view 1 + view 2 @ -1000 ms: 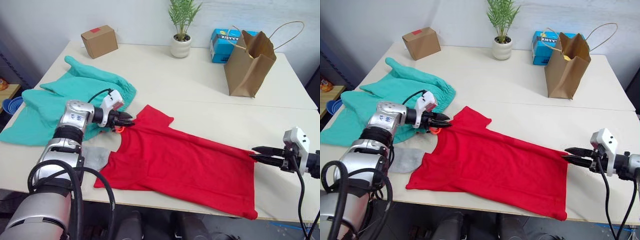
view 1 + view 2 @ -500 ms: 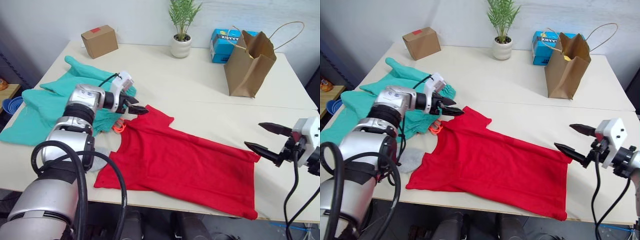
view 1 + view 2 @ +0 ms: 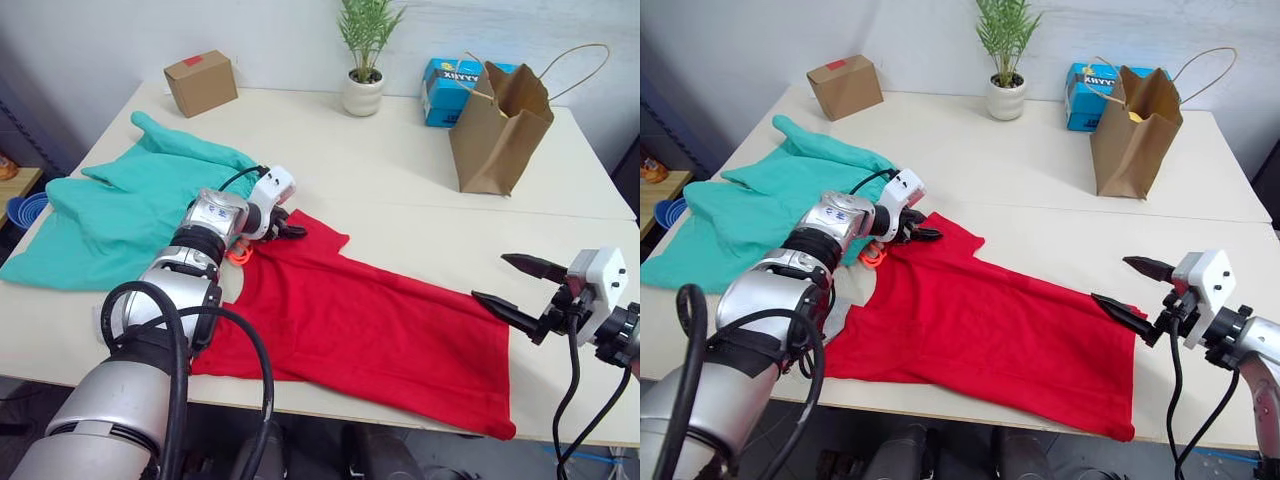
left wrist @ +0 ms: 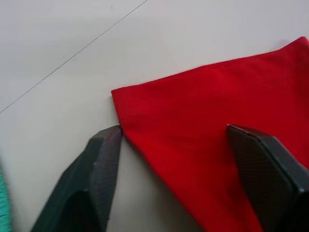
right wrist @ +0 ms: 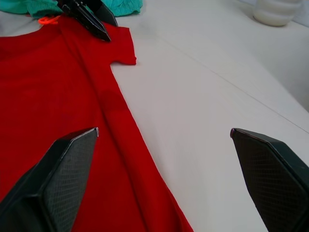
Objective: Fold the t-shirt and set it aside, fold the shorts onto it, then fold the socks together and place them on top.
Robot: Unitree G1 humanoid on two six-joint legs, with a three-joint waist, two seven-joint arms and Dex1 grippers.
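The red t-shirt (image 3: 370, 320) lies spread flat on the table's near half. My left gripper (image 3: 292, 231) is open at the far sleeve. In the left wrist view its fingers (image 4: 104, 159) straddle the sleeve's corner (image 4: 203, 111). My right gripper (image 3: 490, 278) hovers open at the shirt's bottom hem, holding nothing. The teal-green shorts (image 3: 120, 200) lie bunched at the left, with the orange drawstring (image 3: 237, 255) showing beside the shirt's collar. A bit of grey sock (image 3: 838, 312) peeks out beside my left forearm.
Along the table's far side stand a cardboard box (image 3: 200, 82), a potted plant (image 3: 362, 90), a blue box (image 3: 440, 85) and a brown paper bag (image 3: 497, 125). The table's front edge (image 3: 560, 430) runs just below the shirt.
The right gripper has opened, let go of the hem and lifted slightly. The left gripper has moved from the collar to the far sleeve corner.
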